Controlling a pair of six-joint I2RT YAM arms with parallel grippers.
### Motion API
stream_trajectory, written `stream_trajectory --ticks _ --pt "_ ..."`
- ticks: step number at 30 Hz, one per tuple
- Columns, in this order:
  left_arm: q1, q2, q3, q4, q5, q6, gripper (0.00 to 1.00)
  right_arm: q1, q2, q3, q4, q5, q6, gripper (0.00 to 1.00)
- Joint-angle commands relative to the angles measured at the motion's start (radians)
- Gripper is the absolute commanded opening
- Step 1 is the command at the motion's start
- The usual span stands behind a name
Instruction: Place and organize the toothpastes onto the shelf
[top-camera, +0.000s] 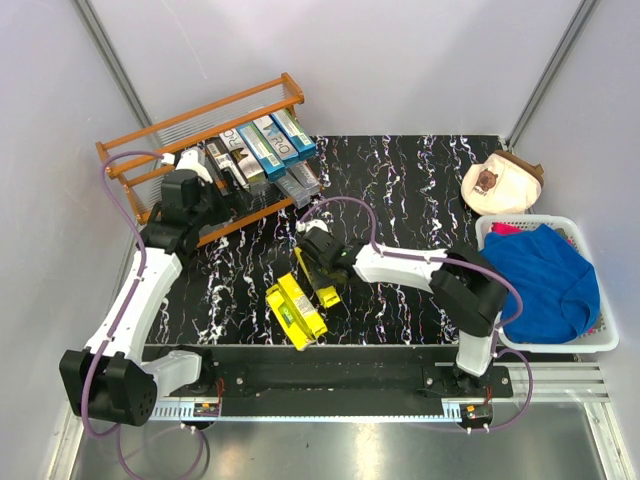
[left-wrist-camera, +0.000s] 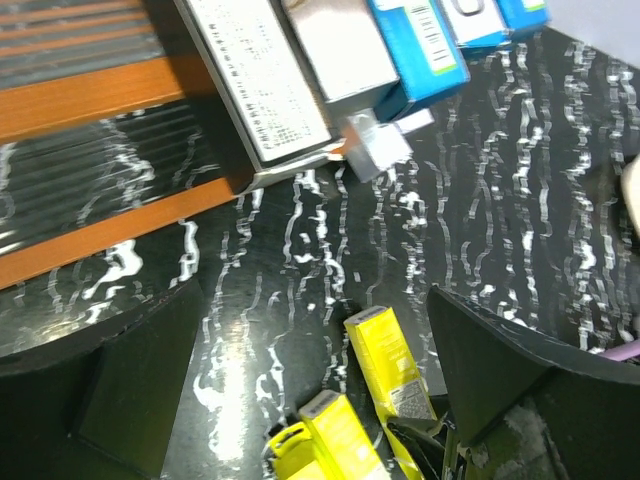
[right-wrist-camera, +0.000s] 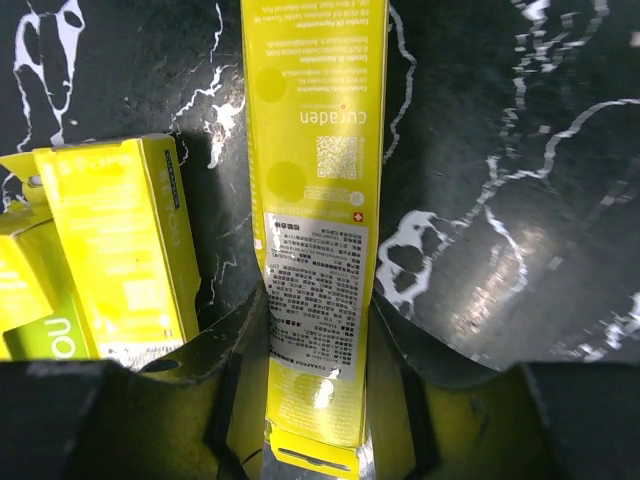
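Table (top-camera: 420, 190): black marbled top, grey walls around.
Shelf (top-camera: 200, 113): far left; teal, silver and black toothpastes (top-camera: 262, 150) lie across it.
Basket (top-camera: 555, 343): white, at the right edge.
Open room: tabletop between shelf and basket.
Yellow carton (right-wrist-camera: 315, 150): reads "curaden"; table centre.
Right gripper (right-wrist-camera: 318, 330): clamped on the yellow carton's long sides.
Left gripper (left-wrist-camera: 320, 370): jaws wide, by the shelf front.

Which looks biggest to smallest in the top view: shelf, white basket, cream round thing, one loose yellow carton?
1. shelf
2. white basket
3. cream round thing
4. loose yellow carton
All four sit on or near table level, so camera nearness barely skews the order.
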Motion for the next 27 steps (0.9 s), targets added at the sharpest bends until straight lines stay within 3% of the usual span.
stream_trajectory --ticks 1,15,23,27 --pt "0.001 0.017 -0.006 0.104 0.120 -0.029 0.99 0.000 -0.143 0.011 0.004 0.092 -0.021 0.28" --pt "-0.044 0.112 -0.064 0.373 0.478 -0.201 0.99 -0.004 -0.335 0.071 0.027 0.068 -0.013 0.28" --pt "-0.131 0.157 -0.069 0.439 0.518 -0.214 0.99 -0.004 -0.353 0.134 0.030 0.037 -0.004 0.29" --pt "-0.162 0.180 -0.070 0.442 0.504 -0.203 0.94 -0.004 -0.362 0.150 0.033 0.017 -0.001 0.29"
